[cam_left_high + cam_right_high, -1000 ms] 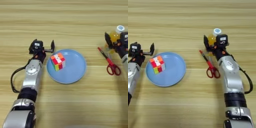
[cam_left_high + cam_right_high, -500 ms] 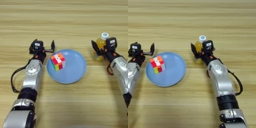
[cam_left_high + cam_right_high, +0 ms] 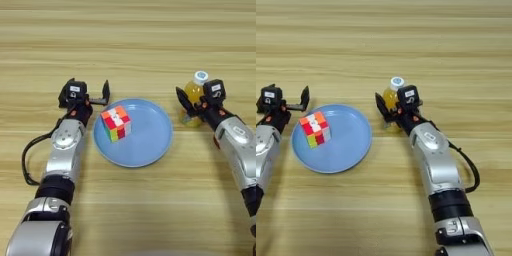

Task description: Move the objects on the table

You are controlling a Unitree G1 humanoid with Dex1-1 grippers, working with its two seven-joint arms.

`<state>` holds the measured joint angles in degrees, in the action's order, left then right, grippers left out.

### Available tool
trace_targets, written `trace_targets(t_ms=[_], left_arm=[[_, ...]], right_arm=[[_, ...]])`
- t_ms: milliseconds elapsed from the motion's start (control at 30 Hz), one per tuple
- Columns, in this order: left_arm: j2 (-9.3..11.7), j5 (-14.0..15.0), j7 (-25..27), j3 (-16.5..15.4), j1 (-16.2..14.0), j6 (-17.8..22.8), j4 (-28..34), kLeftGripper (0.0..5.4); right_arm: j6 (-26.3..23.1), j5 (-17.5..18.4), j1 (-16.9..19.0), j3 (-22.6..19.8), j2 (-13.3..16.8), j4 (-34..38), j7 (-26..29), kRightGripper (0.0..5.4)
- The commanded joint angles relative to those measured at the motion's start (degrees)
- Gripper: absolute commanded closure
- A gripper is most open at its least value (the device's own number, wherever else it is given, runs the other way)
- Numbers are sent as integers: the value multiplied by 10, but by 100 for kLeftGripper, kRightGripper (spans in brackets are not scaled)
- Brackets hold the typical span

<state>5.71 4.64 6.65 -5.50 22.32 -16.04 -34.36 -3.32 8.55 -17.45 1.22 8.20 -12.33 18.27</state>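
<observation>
Right gripper (image 3: pixel 390 106) pinching round juice bottle (image 3: pixel 192 95); left gripper (image 3: pixel 88 94) spread beside smooth plate (image 3: pixel 150 142); cube (image 3: pixel 116 123) on it.

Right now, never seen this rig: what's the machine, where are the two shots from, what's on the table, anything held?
It is a humanoid robot with two silver arms, each ending in a black two-fingered tool. Both pictures come from one stereo camera on its head, looking down; they show the same scene, slightly offset. On the light wooden table lies a round light-blue plate with a multicoloured puzzle cube on it. The left tool sits open beside the plate's left rim, holding nothing. The right tool is closed around a small orange-juice bottle with a white cap, right of the plate.
</observation>
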Motion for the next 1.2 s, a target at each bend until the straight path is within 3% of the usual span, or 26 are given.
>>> trace_targets(t_ms=[33,167,200,667,1200], left_arm=[[1,-5,-3,2,3,5,6,0],[2,-5,-3,2,3,5,6,0],[1,-5,-3,2,3,5,6,0],[1,-6,-3,2,2,5,7,0],[1,-6,-3,3,2,5,6,0]], right_arm=[[-21,9,-5,-3,-6,-15,8,188],[-10,4,-7,-3,-3,-25,9,189],[-7,2,-7,-3,-3,-25,10,160],[37,-3,-3,-11,-6,-6,4,4],[78,31,10,-37,-13,80,8,1]])
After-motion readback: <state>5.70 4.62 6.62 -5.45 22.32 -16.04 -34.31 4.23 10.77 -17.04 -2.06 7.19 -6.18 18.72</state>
